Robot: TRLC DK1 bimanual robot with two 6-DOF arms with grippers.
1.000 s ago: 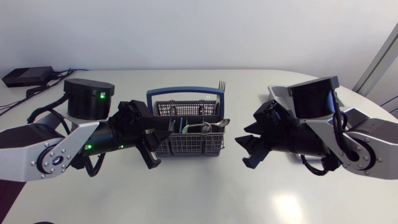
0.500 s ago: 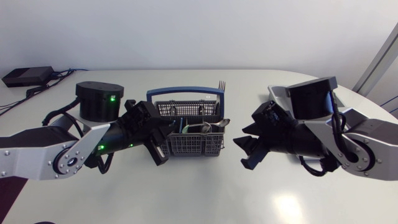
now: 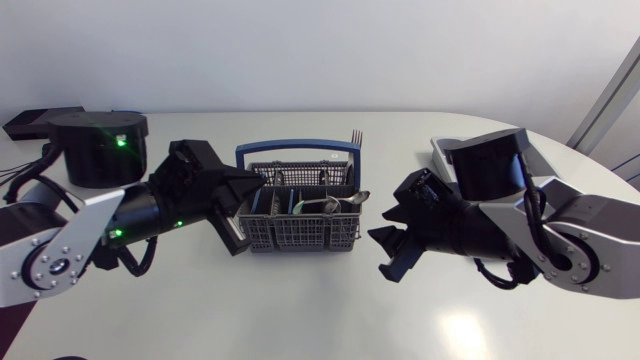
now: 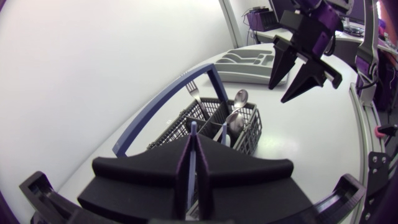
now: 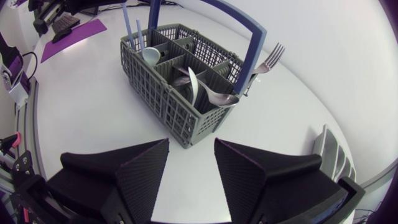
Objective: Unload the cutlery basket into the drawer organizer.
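Logging change: left gripper [image 4: 194,138] drawn back from cutlery basket [image 3: 300,215] end, clamped on blue handle [image 4: 191,163]; we judge first piece coming out. Right gripper [image 5: 189,168] spread, basket ahead, drawer organizer [image 5: 328,152] beside it.

A white, round-edged surface [image 3: 300,320] stands before a plain pale wall [image 3: 320,50].
Overhead light leaves a soft glare [image 3: 462,330] near right; a black box [image 3: 30,121] sits far left.

The right tool [image 5: 191,149], fingers apart, faces the grey cutlery basket [image 5: 158,99] holding spoons [image 5: 194,87] and a fork [image 5: 266,61]
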